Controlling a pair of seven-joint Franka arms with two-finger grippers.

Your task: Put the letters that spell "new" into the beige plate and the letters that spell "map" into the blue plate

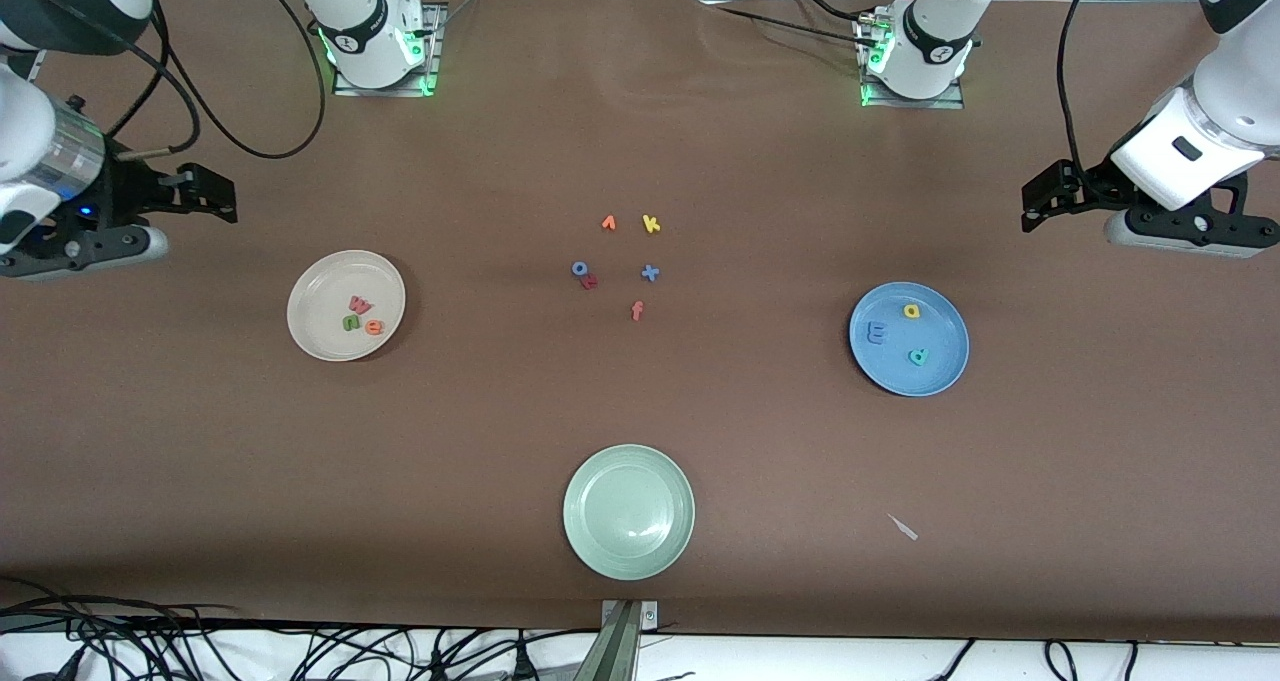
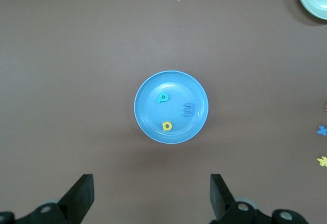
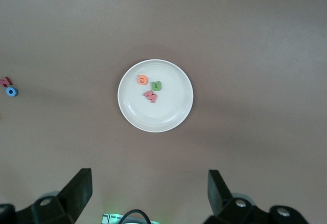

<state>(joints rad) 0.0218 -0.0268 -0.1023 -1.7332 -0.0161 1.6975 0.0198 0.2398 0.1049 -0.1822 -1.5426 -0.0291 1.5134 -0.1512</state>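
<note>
On the counter, your sorting looks done: the green n (image 1: 351, 323), orange e (image 1: 374, 327) and pinkish-red w (image 1: 359, 305) lie in the beige plate (image 1: 318, 336), the blue m (image 1: 876, 334), yellow letter (image 1: 911, 311) and teal letter (image 1: 918, 357) in the blue plate (image 1: 940, 373). Keep the left gripper (image 2: 152, 196) and right gripper (image 3: 149, 193) raised, jaws wide and empty.

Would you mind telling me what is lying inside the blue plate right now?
Three foam letters lie flat in the blue plate, apart from one another: a blue m, a yellow a and a teal p. Nothing covers them, and no gripper is over the plate.
</note>
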